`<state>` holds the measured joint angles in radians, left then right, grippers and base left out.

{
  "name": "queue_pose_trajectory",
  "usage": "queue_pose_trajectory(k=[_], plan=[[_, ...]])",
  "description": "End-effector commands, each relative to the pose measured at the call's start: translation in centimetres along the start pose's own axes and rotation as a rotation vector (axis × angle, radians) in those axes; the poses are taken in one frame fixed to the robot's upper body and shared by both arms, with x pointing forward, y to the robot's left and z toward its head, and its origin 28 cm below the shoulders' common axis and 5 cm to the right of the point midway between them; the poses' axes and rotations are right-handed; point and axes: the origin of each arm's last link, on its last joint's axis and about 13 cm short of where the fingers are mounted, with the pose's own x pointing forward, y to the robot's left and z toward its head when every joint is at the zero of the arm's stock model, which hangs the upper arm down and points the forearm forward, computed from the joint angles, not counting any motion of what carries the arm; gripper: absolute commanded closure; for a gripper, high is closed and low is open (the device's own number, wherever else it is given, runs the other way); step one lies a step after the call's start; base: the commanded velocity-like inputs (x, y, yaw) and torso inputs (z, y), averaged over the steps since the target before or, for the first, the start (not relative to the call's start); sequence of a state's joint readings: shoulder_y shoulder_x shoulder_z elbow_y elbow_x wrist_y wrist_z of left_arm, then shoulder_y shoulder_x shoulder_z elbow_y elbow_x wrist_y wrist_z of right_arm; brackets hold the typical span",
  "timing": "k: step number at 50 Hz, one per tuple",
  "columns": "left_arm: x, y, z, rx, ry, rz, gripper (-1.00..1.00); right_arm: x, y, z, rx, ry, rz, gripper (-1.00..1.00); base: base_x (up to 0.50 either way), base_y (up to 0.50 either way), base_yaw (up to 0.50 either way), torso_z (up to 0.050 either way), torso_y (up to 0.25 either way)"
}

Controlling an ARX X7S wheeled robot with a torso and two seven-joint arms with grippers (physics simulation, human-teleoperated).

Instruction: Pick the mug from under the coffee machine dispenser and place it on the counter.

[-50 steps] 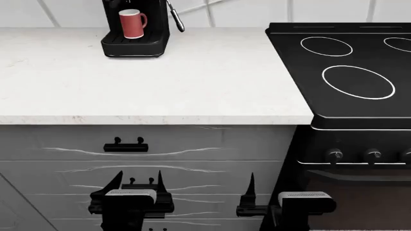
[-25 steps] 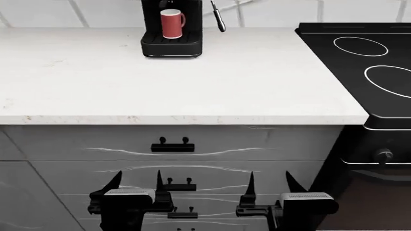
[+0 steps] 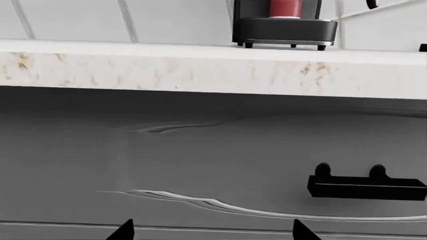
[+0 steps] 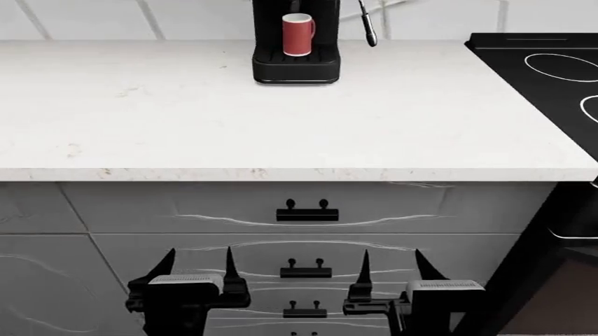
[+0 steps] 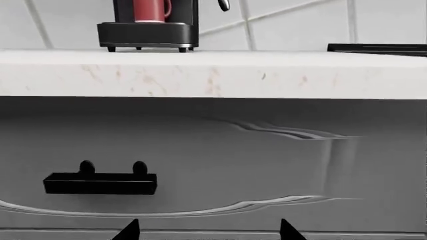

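A: Where's the mug [image 4: 297, 34] sat rn?

B: On the ridged drip tray of the coffee machine [image 4: 296, 42], upright under the spout, handle turned toward the stovetop [image 4: 551, 84] side. The machine is parked at the back of the counter [image 4: 187, 119], near the tiled wall, w/ the chrome steam wand [image 4: 368, 28] hung off its side. A broad bare stretch of white counter is seen in front of it, prob. the drop spot.

A: And the arms?

B: Both are held low, in front of the grey drawers, well below the counter edge. The left gripper [image 4: 197, 262] is shown w/ its fingers spread apart, nothing between them. Same for the right gripper [image 4: 391, 262]: fingers apart, empty. Neither is anywhere near the mug.

A: Why so low?

B: Looks like a tucked carry pose; reach isn't started. From each wrist cam only fingertips, the drawer front, a black drawer handle [image 3: 365, 186] and the counter lip are caught, w/ the machine seen above the edge.

A: Progress?

B: Judged as very early, mug not yet grasped. An arm has to be raised over the edge and extended to the back; the mug prob. needs to be slid out forward to clear the spout, else the machine could be bumped.
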<state>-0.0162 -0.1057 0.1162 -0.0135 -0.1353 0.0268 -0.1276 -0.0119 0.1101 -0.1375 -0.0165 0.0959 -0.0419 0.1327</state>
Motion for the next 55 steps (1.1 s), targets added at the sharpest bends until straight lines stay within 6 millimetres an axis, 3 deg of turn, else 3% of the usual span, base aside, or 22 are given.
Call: queue_pose_trajectory(k=[1, 9, 12, 15, 18, 23, 25, 27, 29, 30, 33, 37, 42, 47, 55], plan=[[0.0, -0.1, 0.0, -0.003, 0.0, 0.002, -1.0, 0.1, -0.1, 0.0, -0.004, 0.009, -0.005, -1.0, 0.0, 0.0, 0.0, 0.0, 0.0], [0.0, 0.0, 0.3, -0.014, -0.01, 0.015, -1.0, 0.1, 0.0, 0.2, -0.005, 0.011, -0.007, -1.0, 0.0, 0.0, 0.0, 0.0, 0.0], [-0.1, 0.2, 1.7, -0.03, -0.061, 0.039, -1.0, 0.2, -0.1, 1.5, 0.001, 0.016, -0.069, -1.0, 0.0, 0.0, 0.0, 0.0, 0.0], [-0.9, 0.9, 5.9, -0.057, -0.197, 0.073, -1.0, 0.1, -0.7, 4.5, -0.022, -0.034, -0.115, -1.0, 0.0, 0.0, 0.0, 0.0, 0.0], [-2.6, 1.8, 11.6, -0.088, -0.378, 0.092, -1.0, -0.5, -1.3, 8.9, -0.026, -0.108, -0.135, -1.0, 0.0, 0.0, 0.0, 0.0, 0.0], [-6.7, 2.9, 19.0, -0.167, -0.677, 0.122, -1.0, -1.6, -1.5, 14.2, -0.028, -0.206, -0.143, -1.0, 0.0, 0.0, 0.0, 0.0, 0.0], [-8.4, 3.2, 19.9, -0.218, -0.741, 0.133, -1.0, -2.0, -1.5, 16.3, -0.024, -0.252, -0.145, -1.0, 0.0, 0.0, 0.0, 0.0, 0.0], [-10.7, 4.2, 20.3, -0.146, -0.825, 0.207, -1.0, -2.2, -1.3, 18.2, -0.023, -0.28, -0.146, -1.0, 0.0, 0.0, 0.0, 0.0, 0.0], [-12.2, 5.2, 23.1, -0.154, -1.043, 0.168, -1.0, -1.9, -2.1, 20.7, -0.094, -0.366, -0.191, -1.0, 0.0, 0.0, 0.0, 0.0, 0.0], [-12.5, 5.0, 23.6, -0.242, -1.014, 0.171, -1.0, -1.9, -2.2, 22.3, -0.103, -0.413, -0.221, -1.0, 0.0, 0.0, 0.0, 0.0, 0.0], [-13.3, 5.6, 23.7, -0.275, -1.064, 0.188, -1.0, -1.7, -1.9, 26.3, -0.09, -0.431, -0.356, -1.0, 0.0, 0.0, 0.0, 0.0, 0.0], [-14.0, 6.1, 23.7, -0.291, -1.101, 0.199, -1.0, -2.8, -1.6, 30.0, -0.141, -0.25, -0.173, -1.0, 0.0, 0.0, 0.0, 0.0, 0.0], [-14.3, 6.3, 23.7, -0.296, -1.118, 0.206, -1.0, -2.1, -1.9, 34.3, -0.227, -0.184, -0.199, -1.0, 0.0, 0.0, 0.0, 0.0, 0.0], [-14.3, 6.3, 23.7, -0.299, -1.12, 0.208, -1.0, -0.8, -1.3, 35.9, -0.388, -0.129, -0.236, -1.0, 0.0, 0.0, 0.0, 0.0, 0.0], [-14.3, 6.3, 23.8, -0.301, -1.127, 0.209, -1.0, 0.5, -0.3, 36.3, -0.392, -0.087, -0.172, -1.0, 0.0, 0.0, 0.0, 0.0, 0.0]])
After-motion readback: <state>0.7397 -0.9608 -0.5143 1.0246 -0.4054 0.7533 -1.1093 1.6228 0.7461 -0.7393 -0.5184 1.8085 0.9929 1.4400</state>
